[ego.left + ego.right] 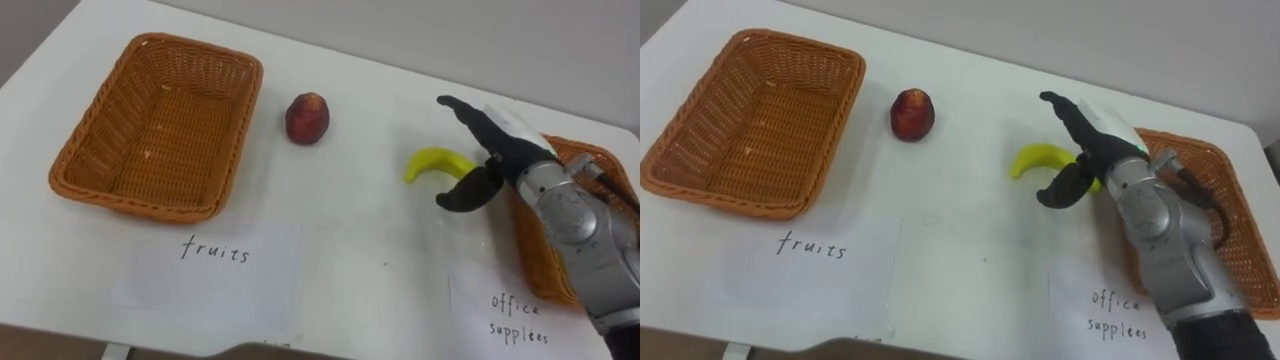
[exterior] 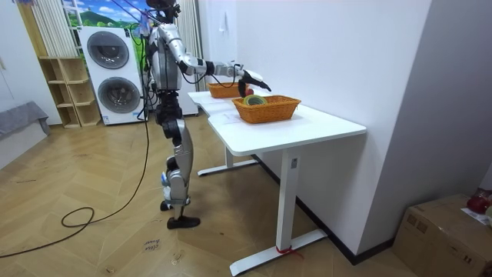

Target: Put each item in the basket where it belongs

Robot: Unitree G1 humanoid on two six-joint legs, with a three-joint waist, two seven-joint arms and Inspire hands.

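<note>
While the arm stretches over the table (image 1: 350,240), the right hand (image 1: 497,148) hovers at the banana (image 1: 430,160), fingers (image 1: 462,108) spread open.

Open passage runs along the table's (image 1: 380,260) near edge, between the left basket (image 1: 160,130) and the right basket (image 1: 1245,235). A red fruit (image 1: 307,118) and a banana (image 1: 436,163) stand mid-table, nearer the far edge.

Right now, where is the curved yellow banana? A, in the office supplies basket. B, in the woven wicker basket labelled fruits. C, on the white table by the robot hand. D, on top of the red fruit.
C: the curved yellow banana lies on the white table, right beside the open right robot hand.
</note>
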